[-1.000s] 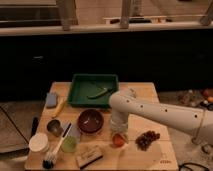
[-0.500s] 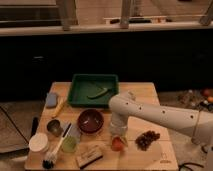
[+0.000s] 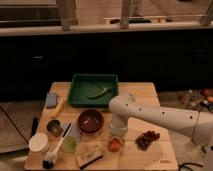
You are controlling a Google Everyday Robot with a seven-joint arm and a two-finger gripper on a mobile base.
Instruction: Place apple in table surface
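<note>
The apple (image 3: 115,145) is a small orange-red fruit low over or on the light tan table surface (image 3: 145,92), near its front edge, between a wooden block and the grape bunch. My gripper (image 3: 116,139) comes down from the white arm directly onto the apple, just right of the dark red bowl (image 3: 90,120). The gripper is open, with the apple in view between its fingers.
A green tray (image 3: 94,90) with a green item stands at the back. A dark grape bunch (image 3: 147,138) lies right of the apple. A wooden block (image 3: 89,155), a green cup (image 3: 69,145), a brush (image 3: 53,155), a white lid (image 3: 38,142) and a blue sponge (image 3: 51,100) fill the left side.
The gripper and the apple have shifted slightly toward the table's front edge; the arm has lowered a little.
</note>
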